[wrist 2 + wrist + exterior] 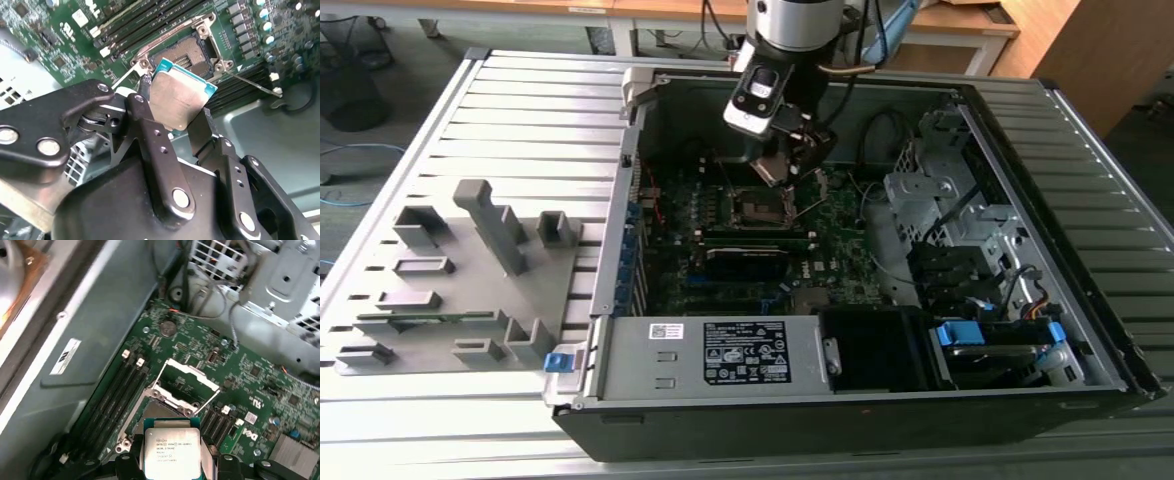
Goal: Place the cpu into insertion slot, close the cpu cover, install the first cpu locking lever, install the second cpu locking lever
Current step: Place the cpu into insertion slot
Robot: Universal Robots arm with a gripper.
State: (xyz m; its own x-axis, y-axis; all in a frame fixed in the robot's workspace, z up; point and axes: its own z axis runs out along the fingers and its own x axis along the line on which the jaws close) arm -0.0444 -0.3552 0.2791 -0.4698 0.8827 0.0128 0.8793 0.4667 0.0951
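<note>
Your cpu (182, 97), a flat square chip with a dull silver top and a green rim, hangs tilted just above the open insertion slot (192, 52), not seated. The cpu cover (186, 385), a silvery windowed frame, stands raised at the slot's edge.

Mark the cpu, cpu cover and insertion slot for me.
cpu (182, 100), second wrist view, centre of its metal top.
cpu cover (175, 400), first wrist view, one bar of the silvery frame.
insertion slot (189, 56), second wrist view, the dark contact area.
</note>
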